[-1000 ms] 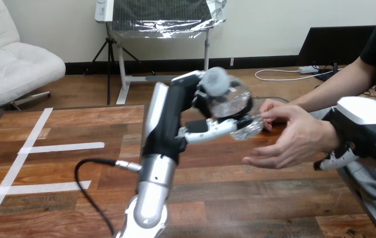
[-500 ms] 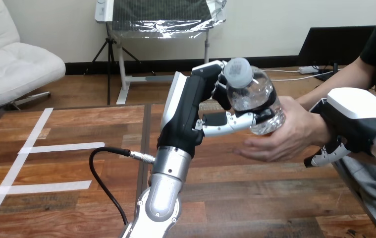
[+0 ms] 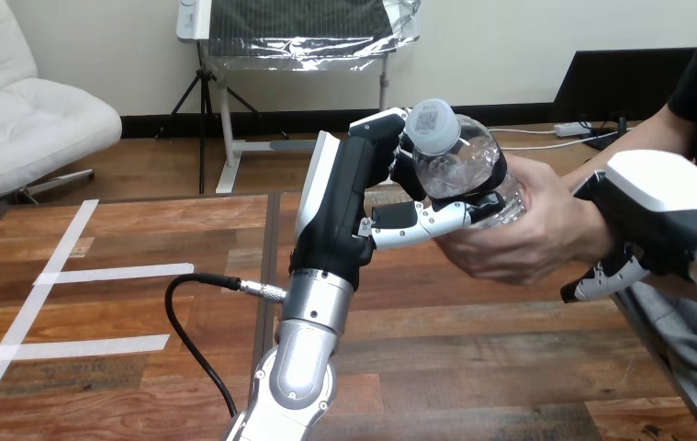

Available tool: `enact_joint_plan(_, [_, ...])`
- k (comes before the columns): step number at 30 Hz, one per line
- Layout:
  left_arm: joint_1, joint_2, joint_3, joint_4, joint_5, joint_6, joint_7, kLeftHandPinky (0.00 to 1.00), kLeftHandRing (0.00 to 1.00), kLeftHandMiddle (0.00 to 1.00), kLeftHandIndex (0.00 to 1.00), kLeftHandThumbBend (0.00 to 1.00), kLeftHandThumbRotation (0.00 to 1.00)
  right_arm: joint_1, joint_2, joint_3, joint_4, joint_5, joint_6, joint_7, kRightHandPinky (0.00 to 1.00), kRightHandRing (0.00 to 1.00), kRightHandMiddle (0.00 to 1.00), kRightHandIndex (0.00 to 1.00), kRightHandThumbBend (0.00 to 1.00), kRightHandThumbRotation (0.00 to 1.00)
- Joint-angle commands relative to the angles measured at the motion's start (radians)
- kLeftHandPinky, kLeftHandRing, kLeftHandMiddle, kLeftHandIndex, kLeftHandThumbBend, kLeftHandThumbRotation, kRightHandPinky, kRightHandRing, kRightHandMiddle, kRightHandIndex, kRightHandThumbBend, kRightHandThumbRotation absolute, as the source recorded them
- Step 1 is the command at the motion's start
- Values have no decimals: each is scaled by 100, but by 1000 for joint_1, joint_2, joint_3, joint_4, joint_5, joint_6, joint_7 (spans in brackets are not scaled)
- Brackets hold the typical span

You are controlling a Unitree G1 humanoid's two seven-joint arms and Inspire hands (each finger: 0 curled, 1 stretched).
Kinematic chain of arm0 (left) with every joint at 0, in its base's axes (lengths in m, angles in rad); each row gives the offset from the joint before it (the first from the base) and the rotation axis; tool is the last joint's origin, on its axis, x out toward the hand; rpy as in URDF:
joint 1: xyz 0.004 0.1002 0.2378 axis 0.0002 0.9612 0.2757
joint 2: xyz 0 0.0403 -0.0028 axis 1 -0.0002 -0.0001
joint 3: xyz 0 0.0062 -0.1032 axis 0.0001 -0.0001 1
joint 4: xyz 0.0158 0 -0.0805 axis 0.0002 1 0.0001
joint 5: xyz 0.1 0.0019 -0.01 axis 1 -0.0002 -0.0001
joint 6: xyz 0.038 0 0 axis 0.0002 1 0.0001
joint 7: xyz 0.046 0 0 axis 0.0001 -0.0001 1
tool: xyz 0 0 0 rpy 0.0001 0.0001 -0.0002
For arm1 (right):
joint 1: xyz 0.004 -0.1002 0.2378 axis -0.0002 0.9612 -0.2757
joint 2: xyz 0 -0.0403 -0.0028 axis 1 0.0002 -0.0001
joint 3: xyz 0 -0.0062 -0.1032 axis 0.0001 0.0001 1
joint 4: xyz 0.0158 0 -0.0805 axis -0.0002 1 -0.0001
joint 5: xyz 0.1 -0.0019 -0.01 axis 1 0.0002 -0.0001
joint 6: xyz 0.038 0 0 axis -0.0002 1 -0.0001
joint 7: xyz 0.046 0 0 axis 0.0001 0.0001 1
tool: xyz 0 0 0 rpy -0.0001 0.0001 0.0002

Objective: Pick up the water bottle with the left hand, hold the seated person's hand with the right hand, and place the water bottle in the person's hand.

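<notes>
A clear water bottle (image 3: pixel 466 165) with a white cap is tilted in the air over the table's right half. My left hand (image 3: pixel 352 204) is shut on it, thumb under the bottle and fingers over its far side. The person's hand (image 3: pixel 521 241) comes in from the right and curls round the bottle's lower end, so both hands are on it. My right hand (image 3: pixel 664 213) sits over the person's wrist. Its fingers (image 3: pixel 601 282) curl beneath the wrist.
The wooden table (image 3: pixel 473 367) has white tape strips (image 3: pixel 96 273) on its left part. A black cable (image 3: pixel 199 308) loops from my left forearm over the middle. The table's right edge runs close under my right hand.
My left hand carried the bottle up and to the right into the person's hand. The person's fingers, open a second ago, have closed round the bottle. My right hand stayed on the wrist.
</notes>
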Motion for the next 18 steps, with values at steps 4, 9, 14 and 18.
enact_joint_plan(4, [-52,-107,-27,0,-6,-8,8,35,39,42,47,61,0,-47,-13,-40,-70,-9,-5,-1,16,22,31,36,80,0])
enact_joint_plan(9, [-48,-105,-33,-5,-5,0,10,35,39,43,47,61,0,-48,-14,-40,-74,-9,-13,-3,15,22,30,36,81,0])
enact_joint_plan(14, [-47,-101,-35,-6,2,1,16,36,40,43,47,61,0,-49,-14,-40,-69,-9,-24,-10,15,21,30,36,81,0])
enact_joint_plan(18, [-44,-96,-36,-8,3,-2,16,36,40,43,47,60,0,-48,-12,-41,-72,-8,-21,-7,15,21,29,36,81,0])
